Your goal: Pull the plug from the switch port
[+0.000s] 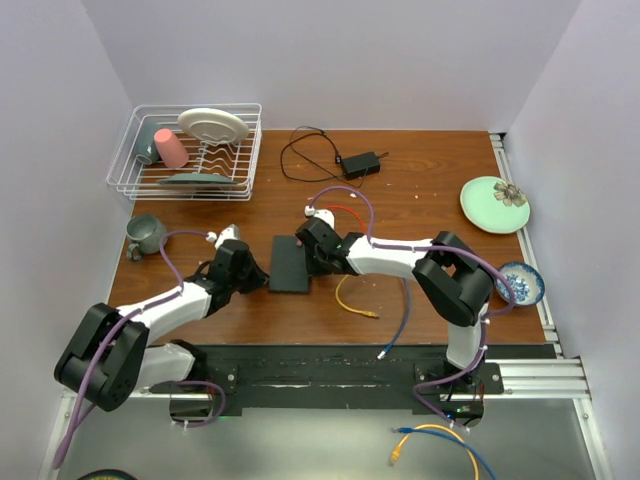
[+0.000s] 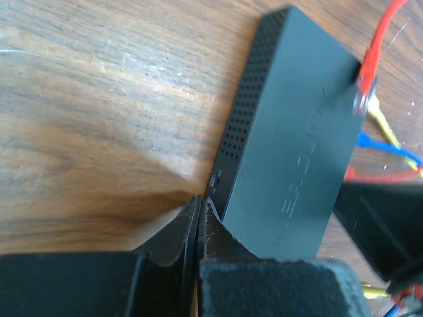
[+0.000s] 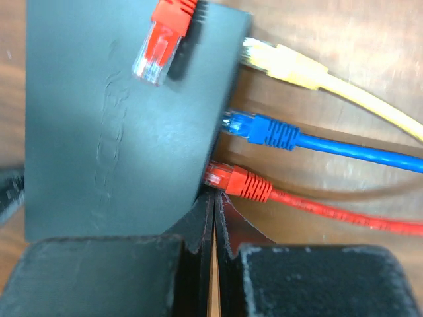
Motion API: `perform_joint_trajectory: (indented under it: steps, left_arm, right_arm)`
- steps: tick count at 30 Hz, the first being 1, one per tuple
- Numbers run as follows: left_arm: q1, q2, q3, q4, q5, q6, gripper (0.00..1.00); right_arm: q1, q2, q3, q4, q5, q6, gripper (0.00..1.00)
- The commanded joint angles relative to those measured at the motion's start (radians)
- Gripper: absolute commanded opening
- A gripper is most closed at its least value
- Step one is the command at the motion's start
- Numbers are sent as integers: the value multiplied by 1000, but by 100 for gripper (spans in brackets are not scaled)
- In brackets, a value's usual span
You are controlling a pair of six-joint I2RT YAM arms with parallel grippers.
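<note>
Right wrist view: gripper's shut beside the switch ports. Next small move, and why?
Probably open the right gripper and ease around the seated red plug: it lies just ahead of the shut tips, and the left gripper backs the opposite edge of the switch.

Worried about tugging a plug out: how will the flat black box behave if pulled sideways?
Probably light: the black box is thin and flat, so it likely slides on the smooth wooden table rather than tips. A tug on the seated red plug may drag it along unless braced.
</note>
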Motion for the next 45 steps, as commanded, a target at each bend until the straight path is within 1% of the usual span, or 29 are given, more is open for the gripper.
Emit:
perform_joint_trajectory:
  steps: [1, 4, 5, 8, 12, 13, 14, 15, 16, 17, 18, 19, 20, 21, 22, 23, 24, 25, 26, 27, 28, 29, 30, 31, 33, 38, 40, 43, 45]
  left_arm:
    - [-21, -21, 14, 2, 33, -21, 0]
    - [-19, -30, 50, -32, -4, -4, 0]
    - [-19, -37, 74, -73, -15, 4, 0]
    - [-16, -49, 137, -114, -61, 40, 0]
    - [-8, -75, 229, -237, -153, 103, 0]
    - [-1, -92, 258, -253, -185, 112, 2]
    - [2, -103, 272, -276, -200, 122, 4]
    - [10, -110, 286, -280, -213, 138, 9]
    - [13, -129, 309, -285, -226, 146, 11]
    - [16, -132, 321, -282, -225, 155, 13]
    - [18, -136, 332, -280, -225, 165, 15]
    - [18, -135, 349, -277, -207, 166, 15]
    - [18, -135, 350, -245, -184, 166, 15]
    - [18, -135, 344, -216, -155, 163, 15]
    - [18, -133, 311, -173, -66, 159, 15]
    - [18, -129, 286, -71, -17, 149, 13]
    - [18, -126, 257, 1, 34, 118, 11]
    - [18, -112, 189, 69, 144, 97, 9]
    - [18, -100, 154, 205, 199, 55, 8]
    - [18, -68, 124, 271, 250, 35, 6]
    - [18, -49, 76, 328, 328, 21, 4]
    - [18, -32, 61, 405, 349, 10, 3]
    - [18, -5, 50, 421, 362, -4, 0]
    - [18, 3, 27, 439, 376, -9, 0]
    - [18, 20, 15, 476, 378, -9, 0]
    - [18, 72, 21, 459, 380, 2, 0]
    - [18, 83, 16, 450, 361, 5, 0]
    - [19, 103, 25, 422, 338, 14, 0]
    - [19, 123, 37, 404, 329, 27, 0]
  right_arm:
    - [0, 39, 97, 50, 11, -20, 0]
    - [-3, 46, 123, 56, 24, -32, 0]
    - [-6, 51, 132, 47, 29, -38, 0]
    - [-15, 62, 169, 17, 31, -63, 0]
    - [-18, 19, 146, 4, 32, -81, 0]
    - [-18, -13, 127, 0, 38, -84, 1]
    - [-18, -29, 119, -9, 44, -86, 4]
    - [-17, -46, 111, -19, 50, -95, 7]
    - [-17, -76, 102, -31, 67, -100, 9]
    - [-18, -92, 97, -51, 78, -106, 14]
    - [-17, -109, 87, -60, 92, -113, 16]
    - [-17, -139, 80, -69, 101, -118, 19]
    - [-18, -155, 73, -74, 118, -118, 25]
    - [-17, -168, 53, -72, 118, -115, 27]
    - [-18, -194, 42, -66, 118, -112, 29]
    - [-18, -207, 30, -47, 109, -104, 32]
    - [-17, -214, 4, -34, 103, -83, 36]
    - [-20, -224, -14, -14, 93, -72, 38]
    - [-18, -240, -31, 33, 83, -57, 40]
    - [-21, -250, -79, 68, 40, -22, 44]
    - [-34, -260, -108, 111, 9, 0, 47]
    - [-44, -274, -137, 206, -29, 23, 49]
    - [-64, -273, -180, 230, -104, 70, 51]
    - [-73, -270, -196, 277, -129, 95, 53]
    - [-86, -259, -232, 369, -192, 146, 53]
    - [-92, -227, -257, 490, -216, 213, 53]
    - [-101, -207, -269, 526, -253, 236, 53]
    - [-116, -179, -292, 625, -295, 288, 52]
    - [-118, -169, -292, 641, -299, 314, 52]
